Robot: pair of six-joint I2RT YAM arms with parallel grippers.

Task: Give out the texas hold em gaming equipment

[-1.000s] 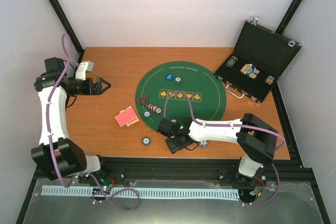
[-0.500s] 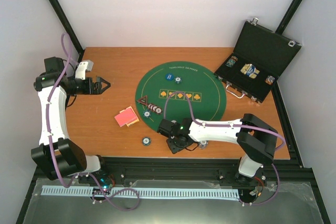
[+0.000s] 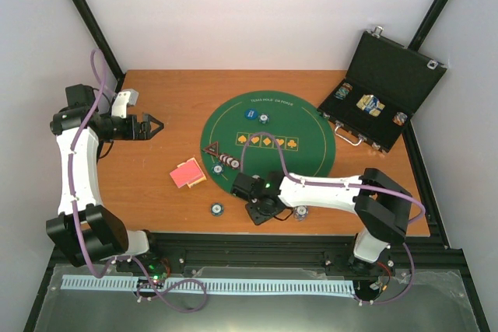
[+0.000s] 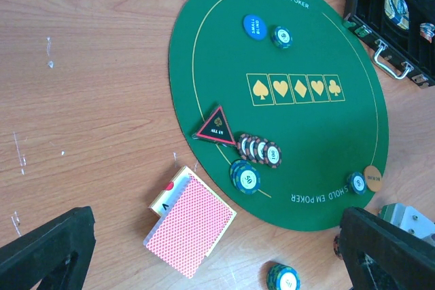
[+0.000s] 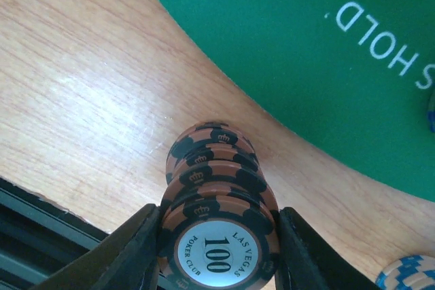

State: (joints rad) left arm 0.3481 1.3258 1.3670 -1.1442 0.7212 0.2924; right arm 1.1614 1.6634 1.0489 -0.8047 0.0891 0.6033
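Observation:
My right gripper (image 5: 217,263) is shut on a stack of orange-and-black "100" chips (image 5: 214,181) over the bare wood just off the near edge of the green mat (image 5: 326,66). In the top view it (image 3: 263,209) is at the mat's near rim. My left gripper (image 3: 152,126) is open and empty at the far left, high above the table. The red-backed cards (image 4: 190,232) lie on the wood left of the mat. A row of maroon chips (image 4: 259,149) and blue-green "50" chips (image 4: 245,176) lie on the mat. Another "50" chip (image 3: 217,208) lies on the wood.
A black case (image 3: 381,99) stands open at the back right with chips and cards inside. A blue-white chip (image 3: 300,212) lies right of my right gripper. A triangular "all in" marker (image 4: 216,127) and a blue button (image 4: 255,26) sit on the mat. The table's near edge is close below my right gripper.
My right gripper with the chip stack has risen slightly. The left arm has not moved.

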